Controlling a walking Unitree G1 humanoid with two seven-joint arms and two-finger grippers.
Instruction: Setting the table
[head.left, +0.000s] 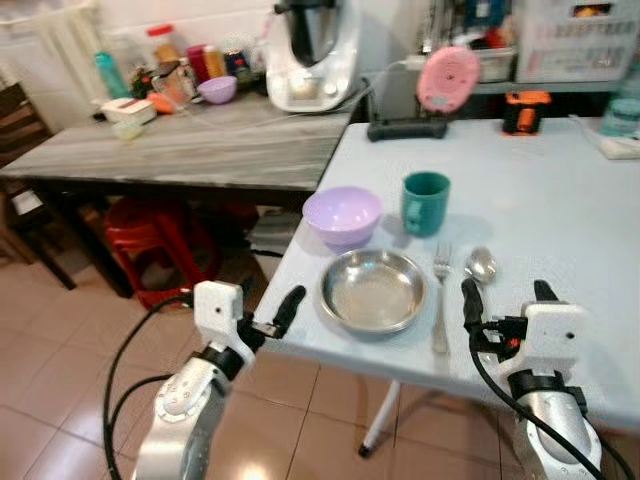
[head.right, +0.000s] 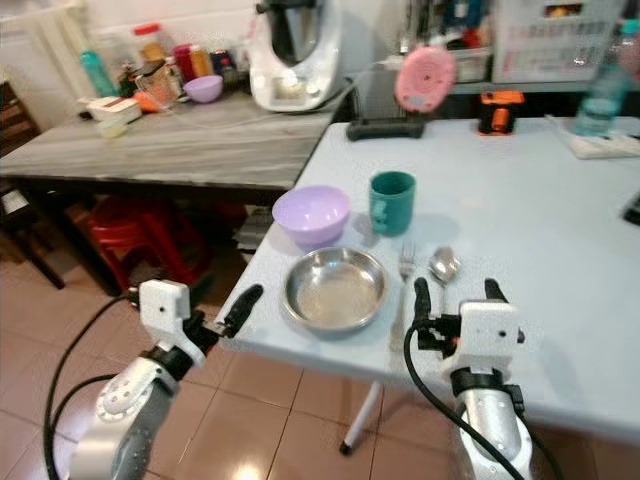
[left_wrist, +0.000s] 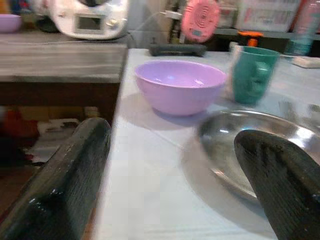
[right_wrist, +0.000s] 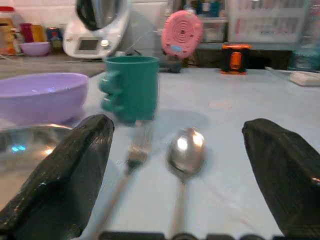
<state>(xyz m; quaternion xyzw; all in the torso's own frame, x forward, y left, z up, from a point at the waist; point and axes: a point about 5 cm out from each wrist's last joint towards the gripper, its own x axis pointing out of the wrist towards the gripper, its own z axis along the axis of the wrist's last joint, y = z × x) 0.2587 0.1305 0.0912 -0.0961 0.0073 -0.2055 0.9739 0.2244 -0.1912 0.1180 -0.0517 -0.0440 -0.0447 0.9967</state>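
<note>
Pale blue table (head.left: 560, 210) carried a steel plate (head.left: 372, 290), lilac bowl (head.left: 342, 215), teal mug (head.left: 426, 203), fork (head.left: 441, 298) and spoon (head.left: 481, 266); left pincer (head.left: 268, 315) and right pincer (head.left: 506, 298) both gaped, empty.

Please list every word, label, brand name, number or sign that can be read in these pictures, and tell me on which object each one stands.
No text can be read.
Kitchen machine: its small display shows only blur.
Pink round device: a blue patch, too blurred to read.
Bottles and jars on the grey counter: labels too small.
Green mug, purple bowl, steel plate, fork, spoon: no markings seen.
</note>
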